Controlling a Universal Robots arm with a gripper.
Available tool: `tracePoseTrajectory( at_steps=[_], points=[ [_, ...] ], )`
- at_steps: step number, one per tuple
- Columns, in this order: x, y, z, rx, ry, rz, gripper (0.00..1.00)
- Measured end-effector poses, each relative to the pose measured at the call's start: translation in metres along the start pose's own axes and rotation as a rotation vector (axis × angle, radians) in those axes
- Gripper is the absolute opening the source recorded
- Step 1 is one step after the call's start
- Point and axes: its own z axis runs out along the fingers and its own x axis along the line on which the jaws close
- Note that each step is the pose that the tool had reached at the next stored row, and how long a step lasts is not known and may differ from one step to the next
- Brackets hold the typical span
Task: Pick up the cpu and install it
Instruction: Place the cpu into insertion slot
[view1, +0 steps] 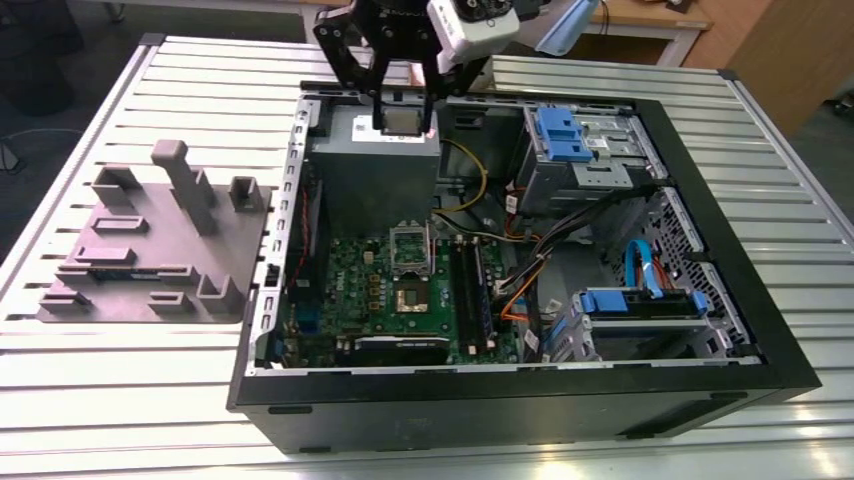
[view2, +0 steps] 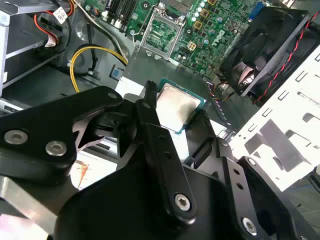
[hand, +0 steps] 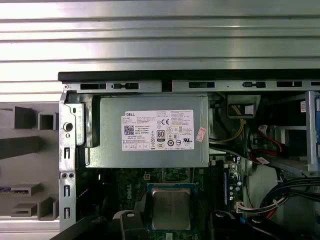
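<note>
The cpu (view1: 402, 121), a small square chip with a silver-grey top, hangs in the air over the grey power supply box (view1: 376, 175) at the far end of the open computer case (view1: 534, 395). My gripper (view1: 402, 128) is shut on it, with a black finger on each side. In both wrist views the cpu (view2: 176, 104) (hand: 171, 207) sits between the black fingers (view2: 150, 107) (hand: 131, 220). The open cpu socket (view1: 411, 294) (view2: 162, 31) lies on the green motherboard (view1: 350, 270), nearer the case's middle.
A grey moulded tray (view1: 147, 250) with upright posts lies on the slatted table at the exterior view's left. Inside the case are blue drive cages (view1: 577, 140), loose cables (view1: 534, 270) and a black fan (view2: 270, 50). The box's white label (hand: 157, 130) faces up.
</note>
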Motion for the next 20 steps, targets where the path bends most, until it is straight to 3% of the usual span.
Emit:
tracePoseTrajectory(
  at_steps=[20],
  points=[
    [-0.0078, 0.0002, 0.0000, 0.0000, 0.0000, 0.000, 0.47]
  ],
)
